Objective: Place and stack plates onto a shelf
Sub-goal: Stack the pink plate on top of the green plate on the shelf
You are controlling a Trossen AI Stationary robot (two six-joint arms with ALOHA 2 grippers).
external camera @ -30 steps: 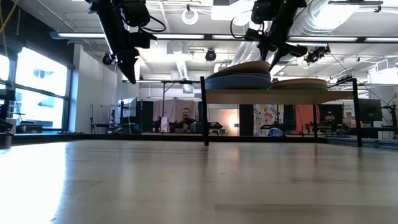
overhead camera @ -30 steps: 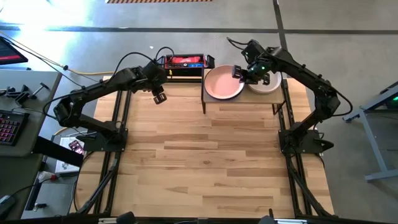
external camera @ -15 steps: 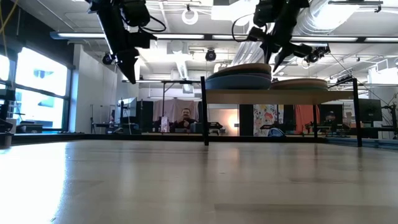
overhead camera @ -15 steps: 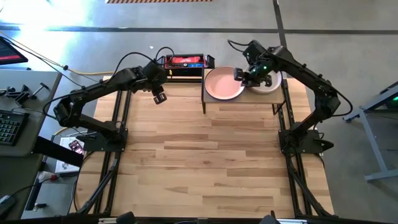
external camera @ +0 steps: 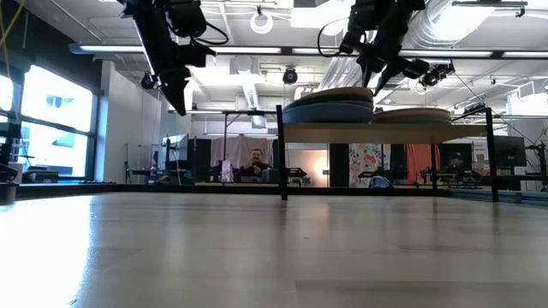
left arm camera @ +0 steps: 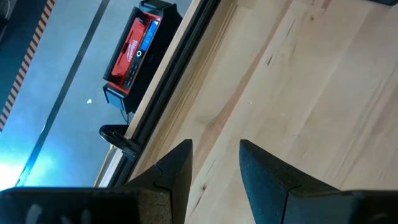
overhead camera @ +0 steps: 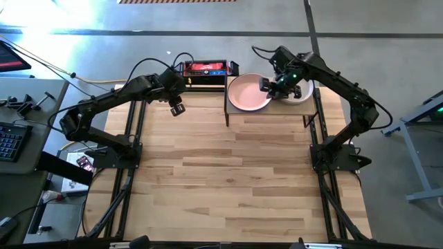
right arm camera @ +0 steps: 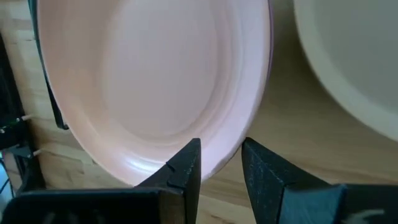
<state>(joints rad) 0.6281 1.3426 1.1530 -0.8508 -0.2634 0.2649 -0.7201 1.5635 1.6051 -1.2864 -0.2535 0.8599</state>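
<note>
Pink, the round matte plate (right arm camera: 168, 74) tops the stack on the small light-wood shelf (overhead camera: 273, 113), directly beneath the right gripper (overhead camera: 277, 84), fingers slightly parted and empty, while the left gripper (overhead camera: 177, 107) waits, also slightly parted.

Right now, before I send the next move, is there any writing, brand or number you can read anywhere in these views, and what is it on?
One brand name can be read.
Red-and-black box beyond the table's far edge: white lettering on its red top, reading 'Milwaukee'.
Pink plate, beige plate and shelf: no markings visible.
Room behind the table, low view: posters or signs too small to read.
</note>
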